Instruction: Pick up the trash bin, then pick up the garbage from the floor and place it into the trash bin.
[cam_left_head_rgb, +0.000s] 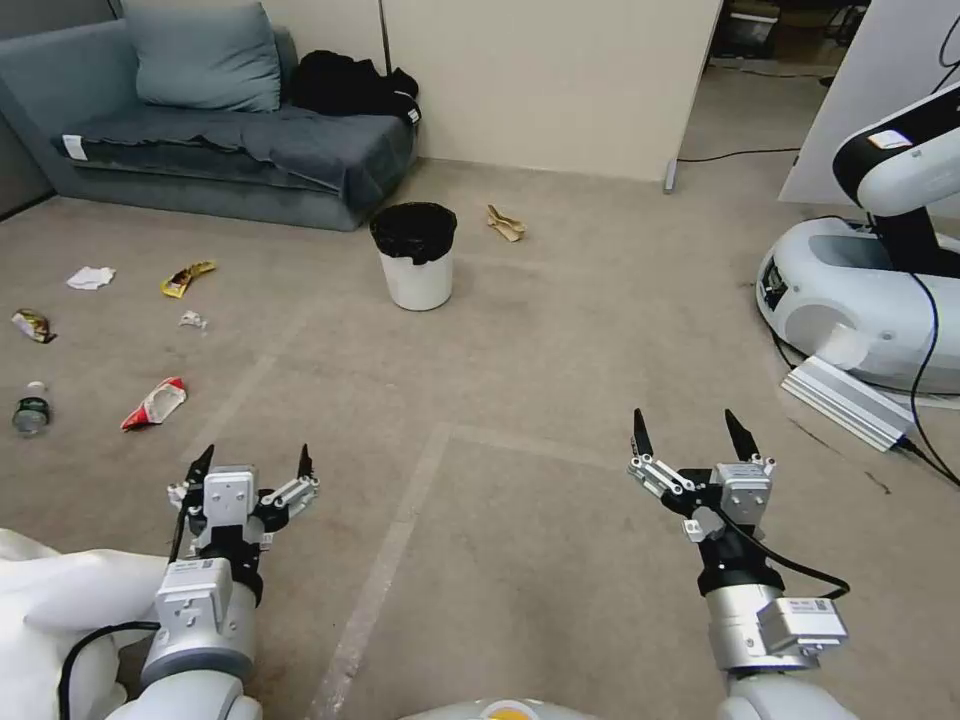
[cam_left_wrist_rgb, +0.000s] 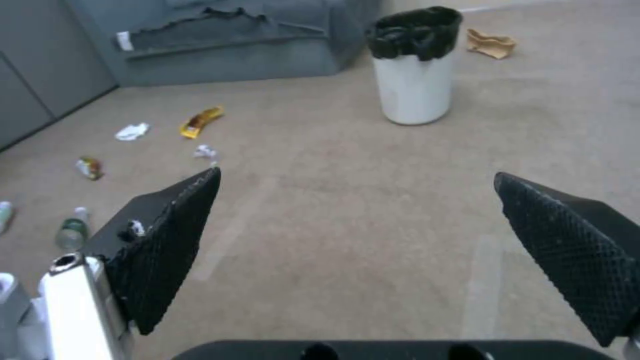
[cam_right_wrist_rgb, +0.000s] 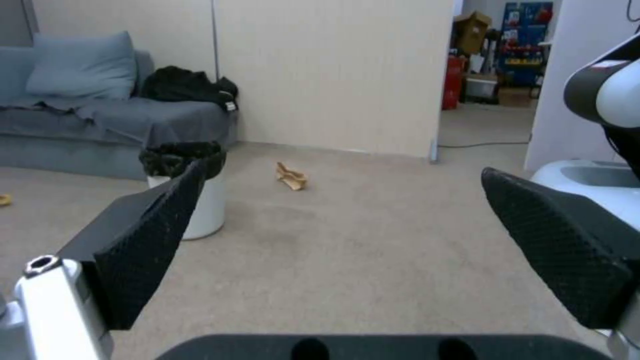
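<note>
Head view: trash bin (cam_left_head_rgb: 415, 258) is standing upright on the carpet beside the sofa (cam_left_head_rgb: 230, 130), well ahead of both arms. Left gripper (cam_left_head_rgb: 253, 462) and right gripper (cam_left_head_rgb: 695, 432) are hovering spread, empty. Risk: a one-sided rim pinch tipping the light bin or pulling its liner loose.

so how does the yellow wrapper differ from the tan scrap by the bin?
The yellow wrapper lies on the left of the bin, among the other litter; the tan scrap lies alone on the bin's right, nearer the wall. The wrapper is glossy yellow with dark print; the scrap is plain matte tan. Both are crumpled, lie on the carpet, and are far from both open grippers.
</note>
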